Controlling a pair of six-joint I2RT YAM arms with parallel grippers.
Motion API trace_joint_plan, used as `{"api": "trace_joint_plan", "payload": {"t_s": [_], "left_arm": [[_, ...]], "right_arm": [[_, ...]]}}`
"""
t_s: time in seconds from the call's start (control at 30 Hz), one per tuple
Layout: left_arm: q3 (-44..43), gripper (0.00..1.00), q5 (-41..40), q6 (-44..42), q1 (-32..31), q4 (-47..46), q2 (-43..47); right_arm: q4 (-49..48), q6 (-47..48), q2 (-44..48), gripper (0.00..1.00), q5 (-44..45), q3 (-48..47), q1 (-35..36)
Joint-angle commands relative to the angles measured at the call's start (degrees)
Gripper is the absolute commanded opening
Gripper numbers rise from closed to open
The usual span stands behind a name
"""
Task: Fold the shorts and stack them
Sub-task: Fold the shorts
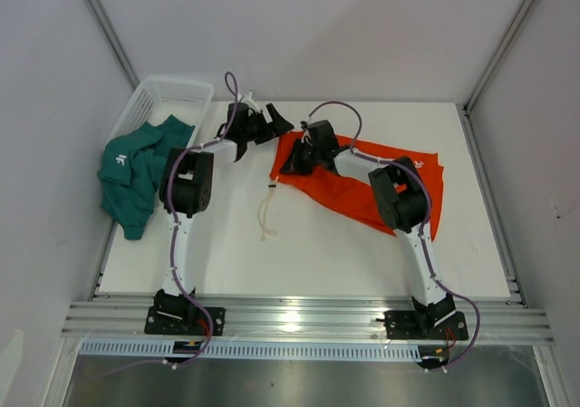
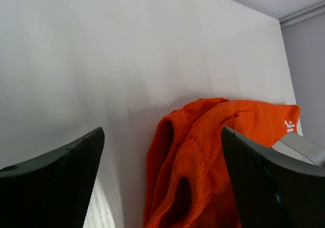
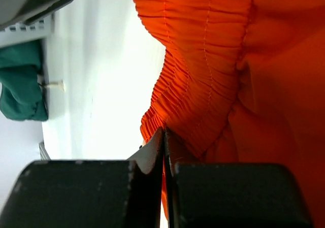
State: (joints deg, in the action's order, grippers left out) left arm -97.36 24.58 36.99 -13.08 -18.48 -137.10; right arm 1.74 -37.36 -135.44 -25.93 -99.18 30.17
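Observation:
The orange shorts [image 1: 367,185] lie spread on the white table [image 1: 236,244], right of centre, their white drawstring [image 1: 268,215] trailing toward the near edge. My right gripper [image 1: 292,160] is shut on the ribbed orange waistband [image 3: 203,60] at the shorts' left end. My left gripper [image 1: 275,121] is open and empty just behind that same end; in the left wrist view the bunched waistband [image 2: 198,157] shows between its fingers [image 2: 61,177]. The teal shorts [image 1: 136,173] hang over the near edge of the basket at the far left; they also show in the right wrist view [image 3: 20,80].
A white mesh basket [image 1: 168,94] sits at the table's back left corner. Grey walls close in the back and both sides. An aluminium rail [image 1: 299,321] carrying both arm bases runs along the near edge.

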Motion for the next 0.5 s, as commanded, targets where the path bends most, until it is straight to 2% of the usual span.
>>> {"api": "trace_joint_plan", "payload": {"t_s": [0.0, 0.13, 0.23, 0.37, 0.4, 0.47], "left_arm": [[3.31, 0.99, 0.56, -0.43, -0.02, 0.2, 6.39], [7.79, 0.99, -0.32, -0.25, 1.04, 3.69, 13.68], [14.46, 0.99, -1.72, -0.25, 2.27, 4.95, 20.89], [30.54, 0.99, -3.05, 0.01, 2.8, 1.35, 31.34], [37.44, 0.99, -2.87, 0.18, 2.8, -1.27, 35.28], [41.88, 0.99, -2.78, 1.59, 2.8, -3.31, 38.91]], "right_arm": [[3.72, 2.91, 3.59, 0.0, 0.97, 4.42, 1.29], [1.61, 3.44, 7.99, 0.0, 1.06, 11.1, 4.1], [0.2, 4.31, 12.2, 0.0, 1.32, 16.72, 7.08], [-0.42, 5.72, 18.44, 0.0, 4.13, 23.66, 10.25], [-1.03, 5.55, 19.59, 0.0, 4.22, 24.9, 10.43], [-1.12, 5.46, 22.4, 0.0, 3.26, 27.89, 10.52]]}}
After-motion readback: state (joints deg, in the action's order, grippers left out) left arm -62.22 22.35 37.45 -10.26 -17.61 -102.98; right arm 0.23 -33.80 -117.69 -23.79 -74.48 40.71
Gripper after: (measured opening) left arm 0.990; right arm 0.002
